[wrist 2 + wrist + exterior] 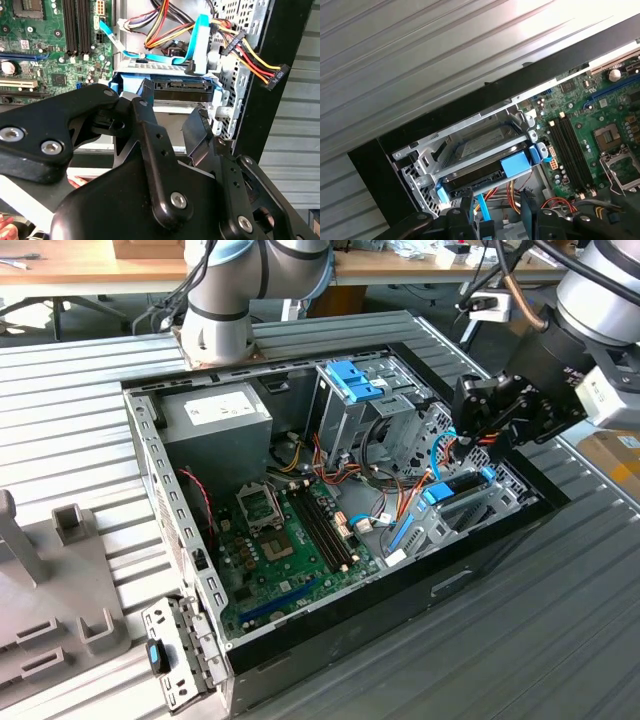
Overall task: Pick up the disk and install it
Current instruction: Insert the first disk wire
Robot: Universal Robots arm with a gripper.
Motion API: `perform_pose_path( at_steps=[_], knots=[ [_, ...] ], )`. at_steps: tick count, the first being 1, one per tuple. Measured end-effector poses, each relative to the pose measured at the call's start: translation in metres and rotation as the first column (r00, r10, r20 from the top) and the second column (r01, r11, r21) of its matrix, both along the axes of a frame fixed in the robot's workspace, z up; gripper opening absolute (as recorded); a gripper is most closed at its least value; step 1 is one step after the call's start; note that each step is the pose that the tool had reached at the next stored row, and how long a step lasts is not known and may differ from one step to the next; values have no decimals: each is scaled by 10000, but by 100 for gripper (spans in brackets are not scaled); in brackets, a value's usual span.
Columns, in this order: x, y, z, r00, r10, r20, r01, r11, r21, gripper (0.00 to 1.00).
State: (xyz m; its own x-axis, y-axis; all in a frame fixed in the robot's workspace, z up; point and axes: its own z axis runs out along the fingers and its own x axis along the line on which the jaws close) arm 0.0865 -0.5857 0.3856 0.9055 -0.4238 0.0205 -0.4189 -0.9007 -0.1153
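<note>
Already seated, the disk (475, 176) stands on edge in the drive cage (420, 172) toward the exterior view's right. It is black, framed by a blue carrier, its long axis running toward the computer case (420, 582) wall and its connector edge facing the cables (165, 30). The gripper (172, 117) hovers near, fingers (150, 137) apart, empty.

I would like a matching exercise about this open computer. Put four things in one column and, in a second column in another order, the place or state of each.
Things
1. black rectangular disk in a bright blue plastic carrier
2. green circuit board
3. grey perforated metal bracket with a small blue clip
4. black hand

Places or states
A. on the ribbed table, outside the computer case
B. open, holding nothing
C. inside the grey metal drive cage
D. flat on the bottom of the case

Pairs: 1-C, 2-D, 3-A, 4-B
</note>
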Motion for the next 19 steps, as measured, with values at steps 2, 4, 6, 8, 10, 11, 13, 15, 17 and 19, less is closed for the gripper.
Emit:
perform_pose_path(
  at_steps=[2,4,6,8,10,11,13,15,17,19],
  knots=[
    [35,0,0,10000,-35,0,35,10000,-1,50],
    [99,0,0,10000,-70,0,70,10000,0,50],
    [142,1,0,10000,-93,0,93,10000,0,50],
    [196,2,-1,9999,-113,0,113,9999,0,50],
    [278,4,-1,9999,-121,0,121,9999,0,50],
    [335,4,-1,9999,-129,0,129,9999,0,50],
    [498,7,0,9999,-139,0,139,9999,0,50],
    [602,7,-1,9999,-138,0,138,9999,0,50],
    [670,7,-4,9999,-138,0,138,9999,0,50],
    [681,7,-18,9999,-139,0,139,9999,0,50]
  ],
)
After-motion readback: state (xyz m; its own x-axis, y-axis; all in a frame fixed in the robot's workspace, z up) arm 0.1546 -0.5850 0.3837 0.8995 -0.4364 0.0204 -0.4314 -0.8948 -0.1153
